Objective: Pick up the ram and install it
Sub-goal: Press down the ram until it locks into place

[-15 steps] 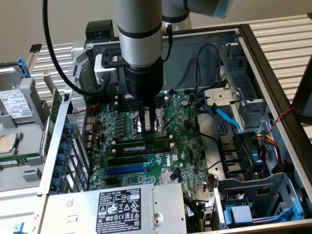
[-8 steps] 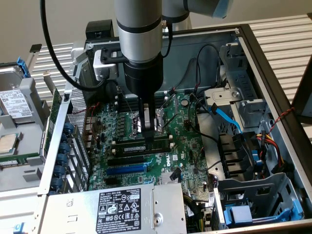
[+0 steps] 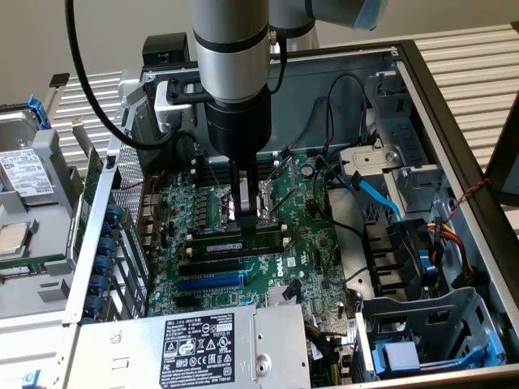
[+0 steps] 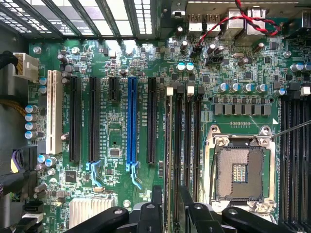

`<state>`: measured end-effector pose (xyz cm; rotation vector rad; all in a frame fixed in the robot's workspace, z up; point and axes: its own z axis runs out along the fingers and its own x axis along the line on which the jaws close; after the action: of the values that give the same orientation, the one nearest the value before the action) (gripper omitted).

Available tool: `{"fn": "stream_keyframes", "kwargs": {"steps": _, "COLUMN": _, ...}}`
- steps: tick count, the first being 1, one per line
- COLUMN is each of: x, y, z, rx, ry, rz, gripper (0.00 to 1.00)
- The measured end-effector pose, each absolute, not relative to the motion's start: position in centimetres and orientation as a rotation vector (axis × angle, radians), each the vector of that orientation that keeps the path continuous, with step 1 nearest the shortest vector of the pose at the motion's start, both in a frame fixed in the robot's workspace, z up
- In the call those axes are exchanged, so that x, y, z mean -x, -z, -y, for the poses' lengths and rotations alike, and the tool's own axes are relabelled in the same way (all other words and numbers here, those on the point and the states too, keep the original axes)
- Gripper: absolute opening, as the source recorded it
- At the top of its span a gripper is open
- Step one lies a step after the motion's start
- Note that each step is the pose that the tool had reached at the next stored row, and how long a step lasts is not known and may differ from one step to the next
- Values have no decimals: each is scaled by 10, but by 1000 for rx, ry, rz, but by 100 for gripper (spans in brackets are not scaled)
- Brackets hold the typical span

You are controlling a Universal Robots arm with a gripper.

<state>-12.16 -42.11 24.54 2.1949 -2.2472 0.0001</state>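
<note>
- Exterior view: gripper (image 3: 247,220) lowered into the open computer case (image 3: 454,97), over the motherboard (image 3: 312,243); claw open around the ram (image 3: 243,241), one finger off each face
- ram stands on edge along the black memory slot of its group farthest from the CPU socket (image 4: 239,172); whether seated, cannot tell
- Wrist view: ram (image 4: 169,145) seen edge-on between the gripper (image 4: 170,206) fingers; blue expansion slot (image 4: 131,121) near, apart

Silver-grey arm (image 3: 231,49), black gripper (image 3: 247,227), black cable (image 3: 89,93) (looping), poss. blue joint cap (image 3: 366,12)
</note>
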Motion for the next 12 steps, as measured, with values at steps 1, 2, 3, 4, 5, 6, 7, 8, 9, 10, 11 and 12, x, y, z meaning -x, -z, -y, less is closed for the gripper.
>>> {"fn": "stream_keyframes", "kwargs": {"steps": 1, "x": 122, "y": -246, "z": 421, "rx": -2195, "ry": 0, "rz": 2247, "gripper": 28}}
{"fn": "stream_keyframes", "kwargs": {"steps": 2, "x": 122, "y": -246, "z": 421, "rx": -2195, "ry": 0, "rz": 2247, "gripper": 28}}
{"fn": "stream_keyframes", "kwargs": {"steps": 3, "x": 122, "y": -246, "z": 421, "rx": -2195, "ry": 0, "rz": 2247, "gripper": 28}}
{"fn": "stream_keyframes", "kwargs": {"steps": 4, "x": 122, "y": -246, "z": 421, "rx": -2195, "ry": 0, "rz": 2247, "gripper": 28}}
{"fn": "stream_keyframes", "kwargs": {"steps": 5, "x": 122, "y": -246, "z": 421, "rx": -2195, "ry": 0, "rz": 2247, "gripper": 28}}
{"fn": "stream_keyframes", "kwargs": {"steps": 6, "x": 122, "y": -247, "z": 421, "rx": -2195, "ry": 0, "rz": 2247, "gripper": 28}}
{"fn": "stream_keyframes", "kwargs": {"steps": 7, "x": 122, "y": -247, "z": 421, "rx": -2195, "ry": 0, "rz": 2247, "gripper": 28}}
{"fn": "stream_keyframes", "kwargs": {"steps": 8, "x": 123, "y": -248, "z": 421, "rx": -2195, "ry": 0, "rz": 2248, "gripper": 28}}
{"fn": "stream_keyframes", "kwargs": {"steps": 9, "x": 123, "y": -250, "z": 421, "rx": -2196, "ry": -1, "rz": 2248, "gripper": 28}}
{"fn": "stream_keyframes", "kwargs": {"steps": 10, "x": 124, "y": -251, "z": 421, "rx": -2197, "ry": -2, "rz": 2249, "gripper": 28}}
{"fn": "stream_keyframes", "kwargs": {"steps": 11, "x": 124, "y": -253, "z": 421, "rx": -2197, "ry": -3, "rz": 2250, "gripper": 28}}
{"fn": "stream_keyframes", "kwargs": {"steps": 12, "x": 125, "y": -254, "z": 421, "rx": -2199, "ry": -4, "rz": 2251, "gripper": 28}}
